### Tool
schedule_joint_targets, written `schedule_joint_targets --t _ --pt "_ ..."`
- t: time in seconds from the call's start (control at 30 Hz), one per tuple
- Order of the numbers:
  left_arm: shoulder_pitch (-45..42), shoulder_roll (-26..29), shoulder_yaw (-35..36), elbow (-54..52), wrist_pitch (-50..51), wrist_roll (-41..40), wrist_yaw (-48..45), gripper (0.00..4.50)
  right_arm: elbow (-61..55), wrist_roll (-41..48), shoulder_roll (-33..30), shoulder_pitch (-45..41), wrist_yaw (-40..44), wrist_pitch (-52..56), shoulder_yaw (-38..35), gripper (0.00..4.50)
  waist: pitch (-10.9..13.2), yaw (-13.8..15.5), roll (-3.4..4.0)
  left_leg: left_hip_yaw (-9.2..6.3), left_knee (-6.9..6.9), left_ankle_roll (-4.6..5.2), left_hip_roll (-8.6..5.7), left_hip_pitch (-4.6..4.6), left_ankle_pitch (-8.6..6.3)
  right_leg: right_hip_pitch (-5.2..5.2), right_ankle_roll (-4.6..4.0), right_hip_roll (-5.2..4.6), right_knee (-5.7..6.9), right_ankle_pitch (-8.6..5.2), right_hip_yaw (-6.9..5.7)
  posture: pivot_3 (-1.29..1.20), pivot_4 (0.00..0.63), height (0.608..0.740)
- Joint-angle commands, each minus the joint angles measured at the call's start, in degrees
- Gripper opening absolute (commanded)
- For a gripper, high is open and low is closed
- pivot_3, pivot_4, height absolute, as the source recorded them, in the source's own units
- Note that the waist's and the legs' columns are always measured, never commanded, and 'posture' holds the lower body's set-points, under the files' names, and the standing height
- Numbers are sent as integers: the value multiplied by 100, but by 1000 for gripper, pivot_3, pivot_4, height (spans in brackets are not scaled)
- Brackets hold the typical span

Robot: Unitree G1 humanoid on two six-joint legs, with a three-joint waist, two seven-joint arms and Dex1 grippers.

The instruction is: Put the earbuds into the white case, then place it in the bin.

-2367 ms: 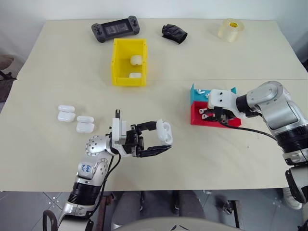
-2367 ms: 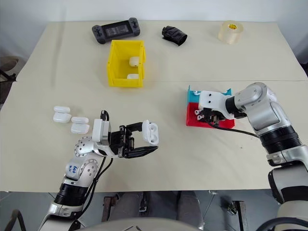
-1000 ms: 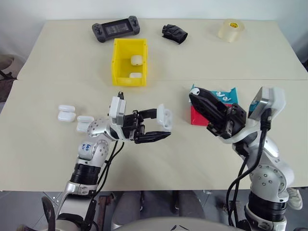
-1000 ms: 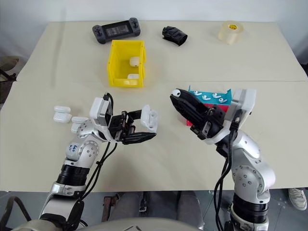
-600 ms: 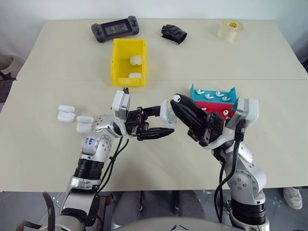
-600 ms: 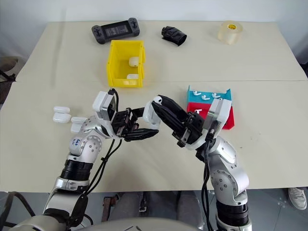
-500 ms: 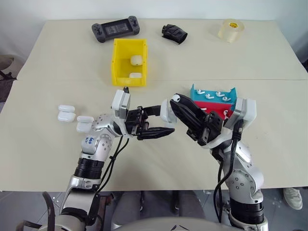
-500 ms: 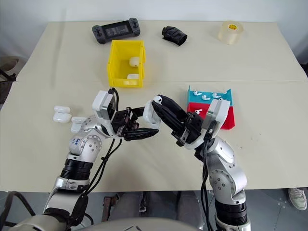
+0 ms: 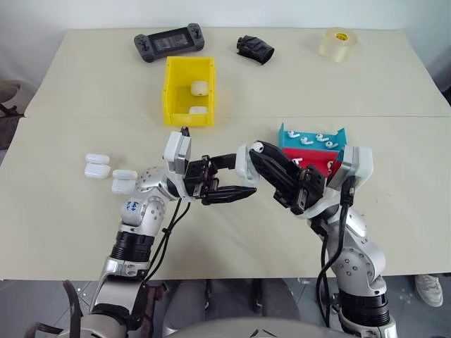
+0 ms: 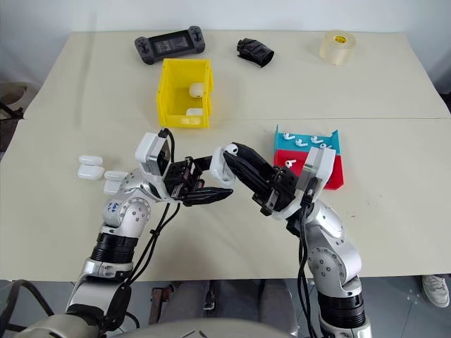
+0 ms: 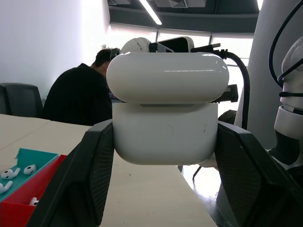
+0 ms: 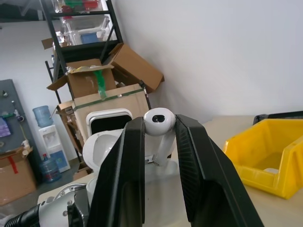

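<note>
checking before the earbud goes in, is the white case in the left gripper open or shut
Open. In the left wrist view the white case has its lid raised off the body with a gap between them, gripped by the left gripper.

Both eye views look down on the table (image 9: pixel 366 77) from above, sharing it whole; each wrist view sits close behind its fingers, the left facing probably 3 o'clock, the right probably 10 o'clock.
</note>
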Motion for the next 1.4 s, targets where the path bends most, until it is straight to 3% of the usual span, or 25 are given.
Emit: schedule_joint_targets --t 0.03,0.93,1.4 --pt "-189 -146 153 -189 -196 -157 47 2928 59 29 -232 126 108 231 93 562 0 0 0 1 0 0 0 0 0 0 0 0 -1 0 0 0 150 740" --pt "-126 -204 376 -193 -366 -132 143 2928 -50 552 -1268 110 298 398 -508 562 0 13 0 2 1 1 1 -1 -1 3 0 -1 -8 0 -1 0 150 740" --pt "53 -41 137 -341 -444 50 -153 2928 121 567 -1478 -483 536 708 -407 562 0 13 0 2 1 1 1 -2 -1 3 0 -1 -9 0 -1 0 150 740"
